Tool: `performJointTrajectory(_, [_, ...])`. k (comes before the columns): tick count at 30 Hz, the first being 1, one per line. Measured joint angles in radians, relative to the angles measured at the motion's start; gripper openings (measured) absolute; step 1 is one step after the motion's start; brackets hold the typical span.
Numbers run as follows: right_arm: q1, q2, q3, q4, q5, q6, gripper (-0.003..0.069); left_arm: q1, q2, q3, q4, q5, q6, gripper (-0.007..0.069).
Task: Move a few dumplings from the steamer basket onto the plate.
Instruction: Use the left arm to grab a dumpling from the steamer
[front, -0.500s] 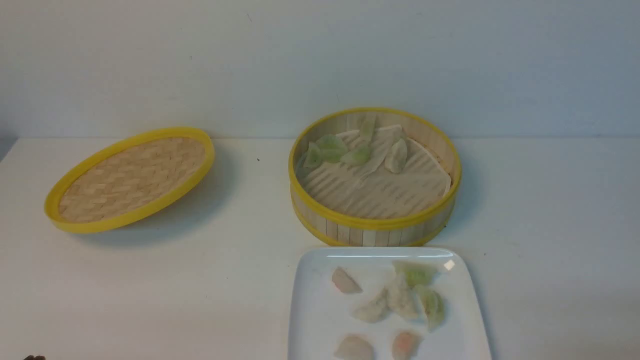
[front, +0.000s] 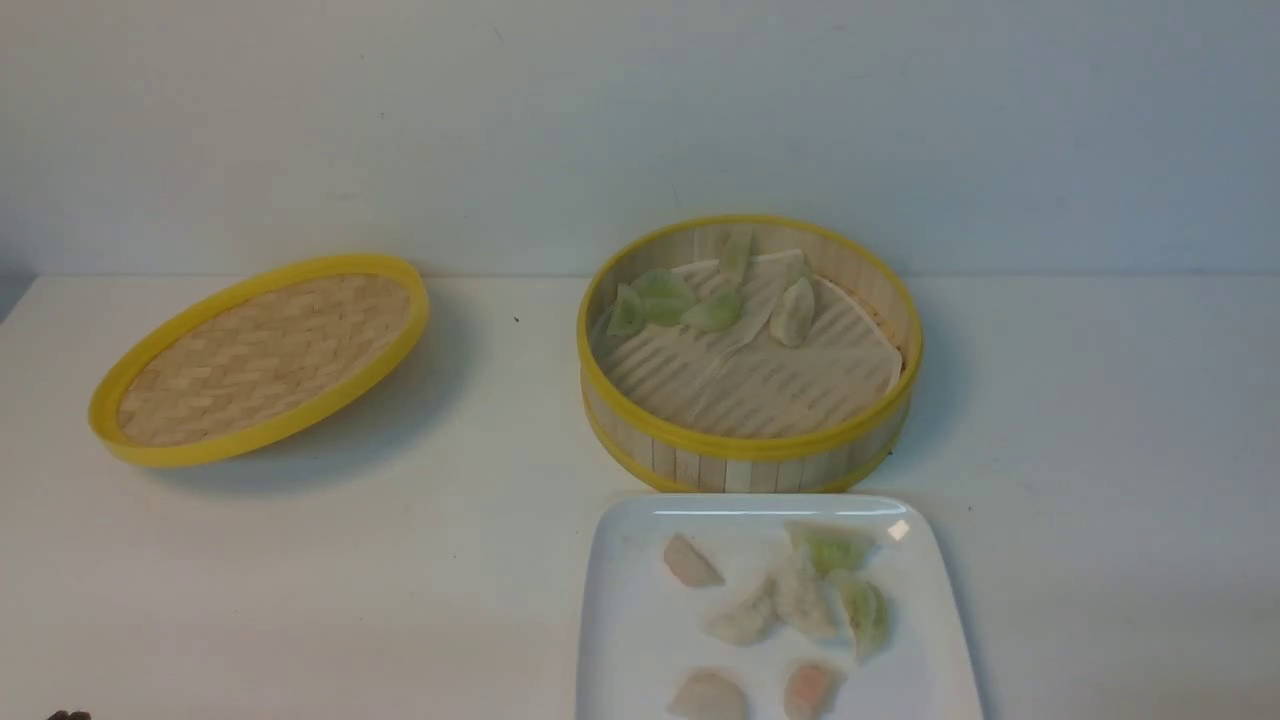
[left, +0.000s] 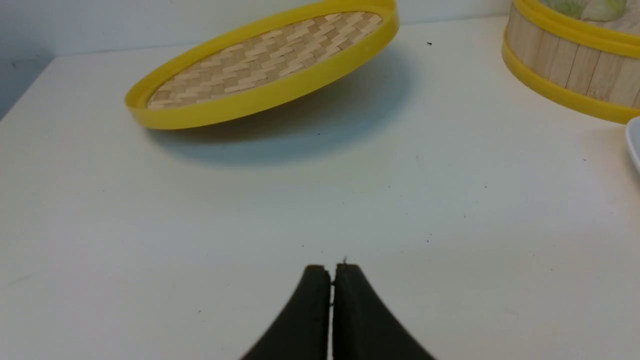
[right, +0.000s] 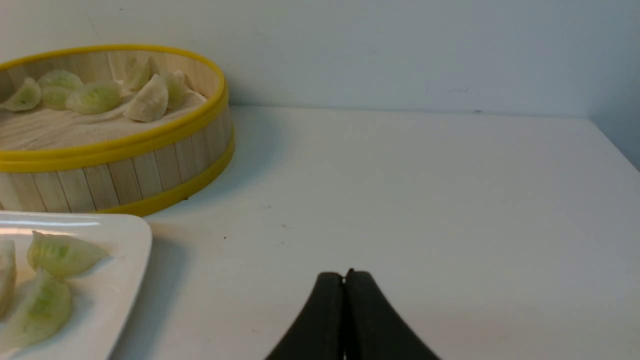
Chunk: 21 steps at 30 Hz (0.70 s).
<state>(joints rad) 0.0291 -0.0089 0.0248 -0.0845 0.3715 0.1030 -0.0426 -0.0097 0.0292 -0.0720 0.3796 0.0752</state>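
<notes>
Black fingers of the left gripper (left: 331, 272) meet tip to tip with nothing between them, over the bare white table (left: 200, 225). The right gripper (right: 344, 277) is closed the same way and empty, over the table to the right of the plate. Nearest the robot lies the glossy white square plate (front: 625, 640). On it are pale green and whitish dumplings (front: 862, 612) bunched toward its right half, with pink-tinted dumplings (front: 810, 688) at its near edge. Just behind the plate stands the steamer basket (front: 750, 452), open. More dumplings (front: 660, 293) are clustered on its white ridged liner (front: 760, 385) toward the back left of the basket, and one leans against the back slats. Well to the left, the woven yellow-rimmed lid (front: 260, 360) sits tilted. A plain pale wall (front: 640, 120) closes the scene.
</notes>
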Motion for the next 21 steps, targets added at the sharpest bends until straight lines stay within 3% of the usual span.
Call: performJointTrajectory(21, [-0.001, 0.0, 0.0, 0.0, 0.0, 0.009, -0.0015, 0.0, 0.0, 0.0, -0.01, -0.011, -0.002, -0.0006])
